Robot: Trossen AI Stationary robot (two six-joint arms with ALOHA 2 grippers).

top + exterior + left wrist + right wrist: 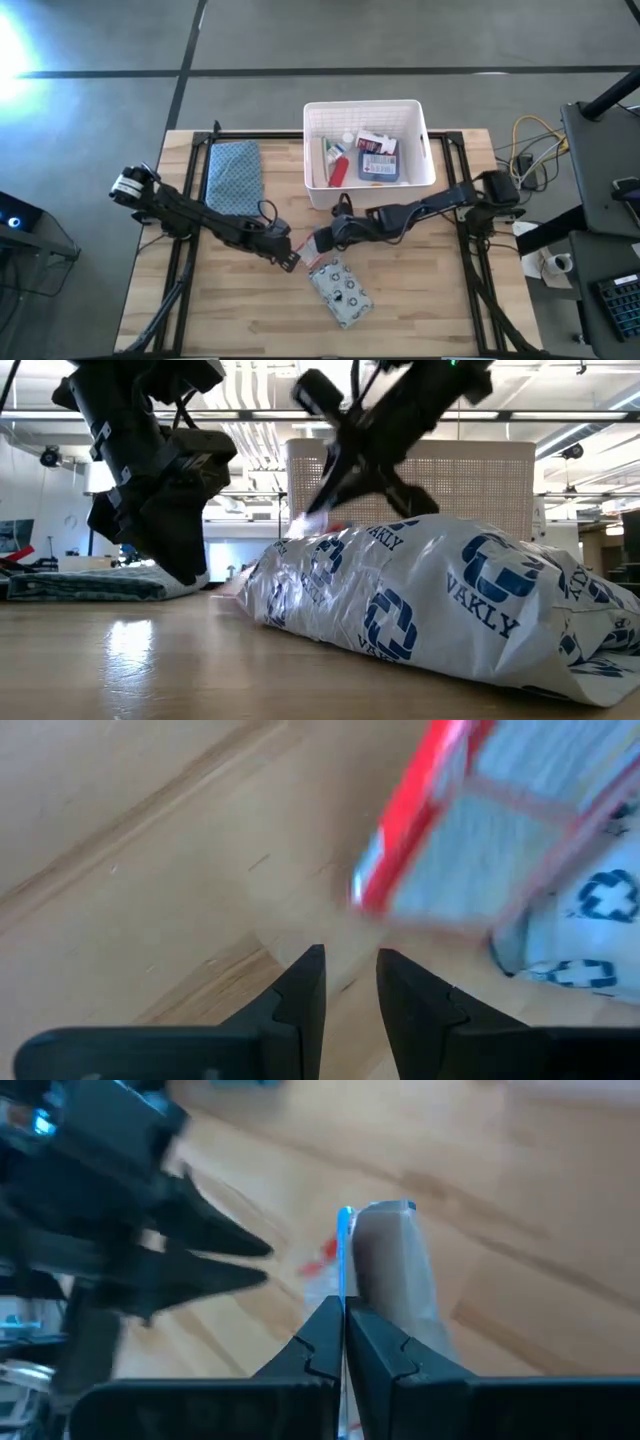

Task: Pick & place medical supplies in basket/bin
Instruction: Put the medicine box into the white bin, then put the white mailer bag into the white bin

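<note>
silvery dotted pouch (341, 292): nearest the table's front edge, lying flat, long axis diagonal from upper left to lower right in the high view; blue emblems and the word "vakly" read on it in the low view (440, 605).
red-white packet (470, 830): just beyond the pouch, clamped edge-on between the closed fingers of the right gripper (344, 1320); its exact heading cannot be told.
left gripper (292, 260): just left of the right gripper (318, 243), fingers (305, 985) slightly parted, holding nothing.
table (420, 300): light wood planks on a black frame.
folded cloth (234, 176): blue-grey patterned, at the far left of the table.
bin (368, 110): white tub at the far edge, holding a blue-white flat box (381, 156), a red-and-white tube (337, 168) and a white pill bottle (347, 140); their labels are unreadable.
room: grey floor beyond the table; ceiling lights in the low view.
</note>
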